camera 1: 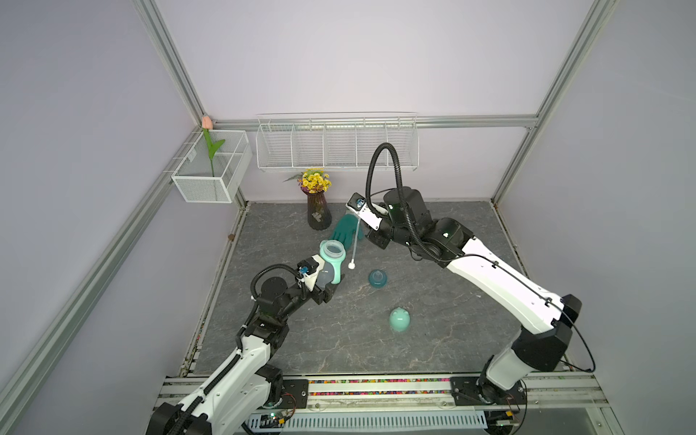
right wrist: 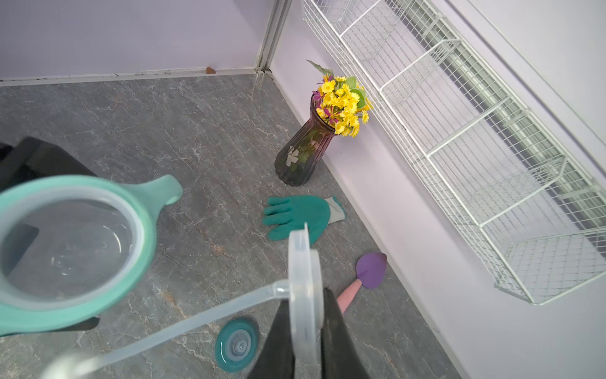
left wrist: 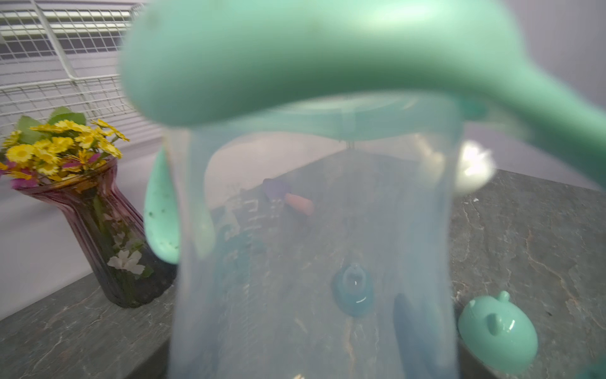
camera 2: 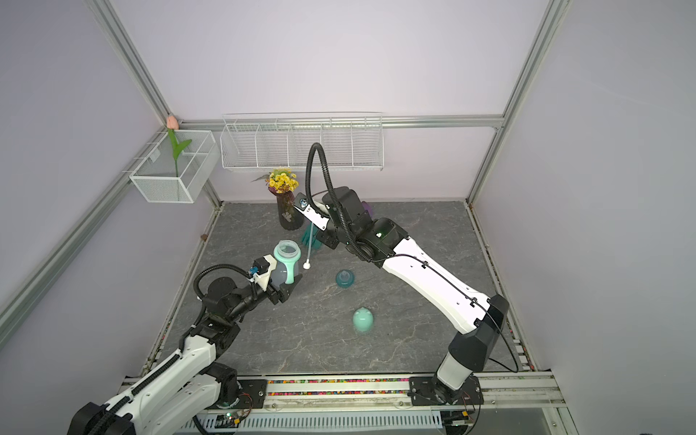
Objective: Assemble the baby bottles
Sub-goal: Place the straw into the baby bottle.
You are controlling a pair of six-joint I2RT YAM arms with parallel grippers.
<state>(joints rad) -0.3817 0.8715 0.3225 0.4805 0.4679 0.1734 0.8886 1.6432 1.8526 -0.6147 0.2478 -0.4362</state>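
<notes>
Mint-ringed clear frosted bottle body gripped in left tool. Right tool clenched on disc of thin white straw, and the right wrist view alone shows that pinch.

trowel mostly hidden behind right arm; bottle body blurred close-up.

Robot lab cell, framed by aluminium rails

Lilac walls with a white wire rack enclose a grey marbled floor.
</notes>
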